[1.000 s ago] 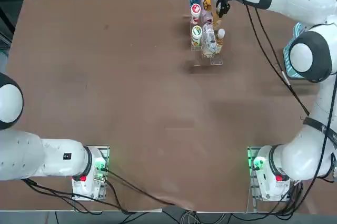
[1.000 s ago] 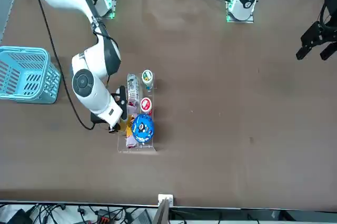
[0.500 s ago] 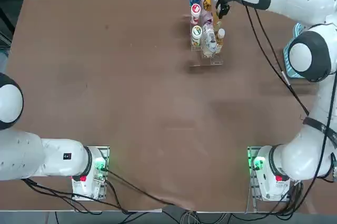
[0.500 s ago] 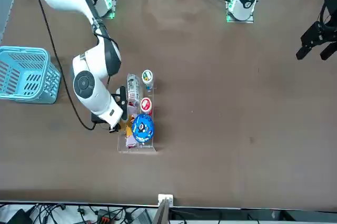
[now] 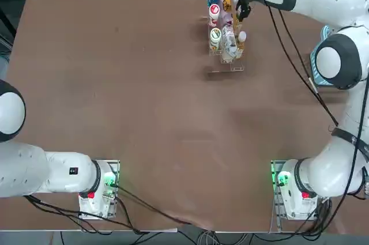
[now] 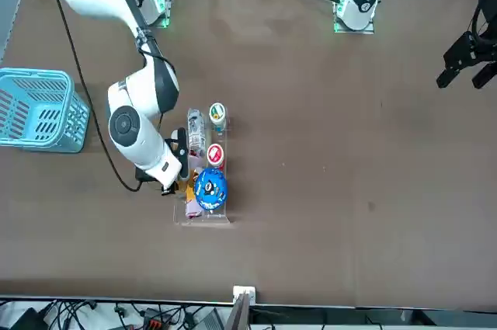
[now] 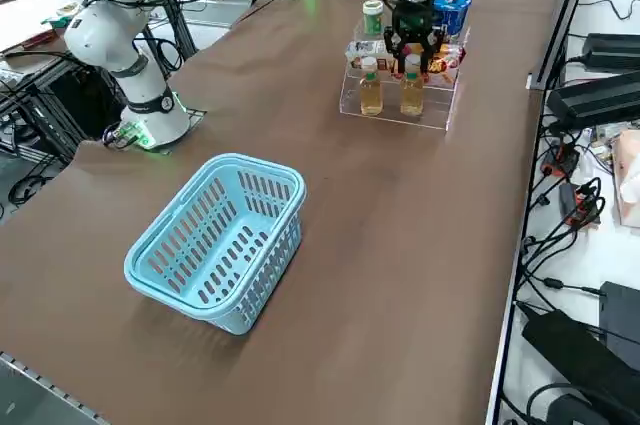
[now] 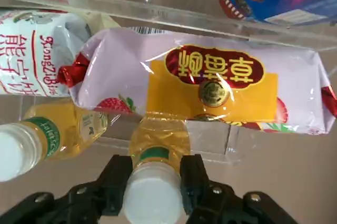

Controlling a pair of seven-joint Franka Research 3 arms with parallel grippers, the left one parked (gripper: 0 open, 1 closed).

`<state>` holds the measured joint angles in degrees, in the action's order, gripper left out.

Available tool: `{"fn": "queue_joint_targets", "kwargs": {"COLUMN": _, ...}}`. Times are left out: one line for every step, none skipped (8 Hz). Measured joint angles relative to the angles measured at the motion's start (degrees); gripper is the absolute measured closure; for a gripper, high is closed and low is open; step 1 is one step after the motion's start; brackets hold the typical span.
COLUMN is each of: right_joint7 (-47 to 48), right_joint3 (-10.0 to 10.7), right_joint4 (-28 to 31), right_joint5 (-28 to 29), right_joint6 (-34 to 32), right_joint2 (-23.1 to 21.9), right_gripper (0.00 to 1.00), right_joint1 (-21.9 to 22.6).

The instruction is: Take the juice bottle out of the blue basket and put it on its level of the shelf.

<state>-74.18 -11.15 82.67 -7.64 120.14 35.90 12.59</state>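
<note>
A: Going from left to right in the side view, what is seen?

B: The basket is seen on the desk, with no bottle visible in it. Further right the shelf is found, and on its lowest step two bottles are stood side by side. The right-hand one, the juice bottle, is gripped at its neck by the right gripper, whose jaws are closed tight on it just under the white cap.

A: How is the bottle lying relative to the jaws?

B: It is held directly beneath them. Its long axis is kept upright, cap up, base down towards the step. The neighbour bottle is stood just beside it.

A: What is the next move judged to turn on?

B: Probably a straight release and lift, so neither bottle is tipped.
</note>
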Motion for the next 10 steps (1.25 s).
{"fn": "queue_joint_targets", "kwargs": {"right_joint7": 1.0, "right_joint3": 0.0, "right_joint4": 0.0, "right_joint5": 0.0, "right_joint6": 0.0, "right_joint2": 0.3, "right_gripper": 0.46, "right_joint1": 0.0}}
{"fn": "queue_joint_targets", "kwargs": {"right_joint7": 1.6, "right_joint3": 0.0, "right_joint4": 0.0, "right_joint5": 0.0, "right_joint6": 0.0, "right_joint2": 0.7, "right_gripper": 0.46, "right_joint1": 0.0}}
{"fn": "queue_joint_targets", "kwargs": {"right_joint7": 1.8, "right_joint3": 0.0, "right_joint4": 0.0, "right_joint5": 0.0, "right_joint6": 0.0, "right_joint2": 1.2, "right_gripper": 0.46, "right_joint1": 0.1}}
{"fn": "queue_joint_targets", "kwargs": {"right_joint7": 1.9, "right_joint3": 0.0, "right_joint4": 0.0, "right_joint5": 0.0, "right_joint6": 0.0, "right_joint2": 1.6, "right_gripper": 0.46, "right_joint1": 0.1}}
{"fn": "queue_joint_targets", "kwargs": {"right_joint7": 1.9, "right_joint3": 0.0, "right_joint4": -0.1, "right_joint5": 0.0, "right_joint6": 0.0, "right_joint2": 1.8, "right_gripper": 0.46, "right_joint1": 0.2}}
{"fn": "queue_joint_targets", "kwargs": {"right_joint7": 1.9, "right_joint3": 0.0, "right_joint4": -0.2, "right_joint5": 0.0, "right_joint6": 0.0, "right_joint2": 1.8, "right_gripper": 0.44, "right_joint1": 0.3}}
{"fn": "queue_joint_targets", "kwargs": {"right_joint7": 1.9, "right_joint3": 0.0, "right_joint4": -0.2, "right_joint5": 0.0, "right_joint6": 0.0, "right_joint2": 1.8, "right_gripper": 0.36, "right_joint1": 0.3}}
{"fn": "queue_joint_targets", "kwargs": {"right_joint7": 2.0, "right_joint3": 0.0, "right_joint4": -0.3, "right_joint5": 0.0, "right_joint6": 0.0, "right_joint2": 1.8, "right_gripper": 0.29, "right_joint1": 0.2}}
{"fn": "queue_joint_targets", "kwargs": {"right_joint7": 2.0, "right_joint3": 0.1, "right_joint4": -0.6, "right_joint5": 0.0, "right_joint6": 0.0, "right_joint2": 1.8, "right_gripper": 0.13, "right_joint1": 0.0}}
{"fn": "queue_joint_targets", "kwargs": {"right_joint7": 2.1, "right_joint3": 0.4, "right_joint4": -1.1, "right_joint5": 0.7, "right_joint6": -0.8, "right_joint2": 1.8, "right_gripper": 0.0, "right_joint1": -0.2}}
